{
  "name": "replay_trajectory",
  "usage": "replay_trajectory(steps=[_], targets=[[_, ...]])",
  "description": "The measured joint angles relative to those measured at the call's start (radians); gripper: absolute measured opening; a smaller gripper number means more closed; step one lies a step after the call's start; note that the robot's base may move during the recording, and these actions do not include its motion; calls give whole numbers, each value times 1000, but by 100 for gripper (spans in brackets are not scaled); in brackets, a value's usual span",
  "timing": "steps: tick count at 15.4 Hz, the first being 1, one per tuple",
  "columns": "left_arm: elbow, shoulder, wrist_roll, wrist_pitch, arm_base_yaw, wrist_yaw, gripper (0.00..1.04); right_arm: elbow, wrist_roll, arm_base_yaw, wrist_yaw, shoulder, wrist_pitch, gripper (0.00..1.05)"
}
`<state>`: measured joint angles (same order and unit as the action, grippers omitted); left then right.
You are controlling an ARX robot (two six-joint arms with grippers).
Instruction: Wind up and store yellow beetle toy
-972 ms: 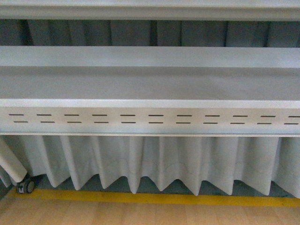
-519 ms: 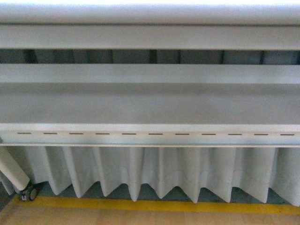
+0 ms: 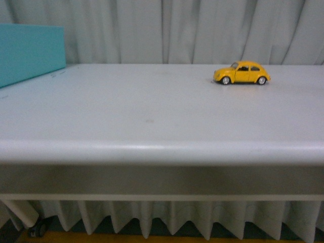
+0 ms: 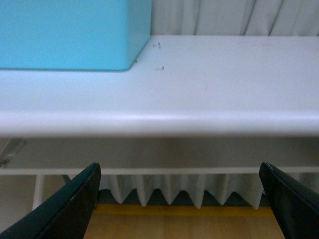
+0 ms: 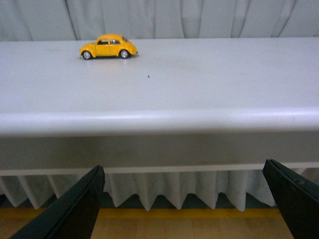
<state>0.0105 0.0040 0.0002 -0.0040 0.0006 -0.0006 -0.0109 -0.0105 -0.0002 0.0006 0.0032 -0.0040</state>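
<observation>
**A:** Where does the yellow beetle toy (image 5: 108, 47) sit with respect to the right gripper (image 5: 183, 167)?

**B:** It is ahead of the gripper and higher, out on the white table (image 5: 209, 84), well past the rounded front edge. It stands upright on its wheels, side-on to the gripper, off toward one finger's side rather than in line with the middle of the gap. It is well apart from both fingers (image 5: 75, 204) and nearer the grey curtain (image 5: 199, 17) behind the table than the gripper.

**A:** And how is that gripper set?

**B:** It is released, with the two dark fingers spread wide and nothing between them. They sit below the level of the tabletop, in front of the table's pleated skirt (image 5: 164, 191).

**A:** What about the left gripper (image 4: 179, 169)?

**B:** It is released too, fingers (image 4: 70, 204) wide apart and holding nothing, also lower than the table's edge. Ahead of it and to one side, a teal box (image 4: 70, 32) rests on the tabletop. The toy does not show in that wrist view.

**A:** Does the front view add anything?

**B:** It shows neither arm. The toy stands on the right half of the table near the far edge, well apart from the teal box at the left.
</observation>
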Motion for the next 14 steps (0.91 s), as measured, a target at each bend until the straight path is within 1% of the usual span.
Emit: replay_trajectory(steps=[14], targets=[[0, 0, 0, 3, 0, 1, 98, 0, 1, 0, 0, 0, 3, 98]])
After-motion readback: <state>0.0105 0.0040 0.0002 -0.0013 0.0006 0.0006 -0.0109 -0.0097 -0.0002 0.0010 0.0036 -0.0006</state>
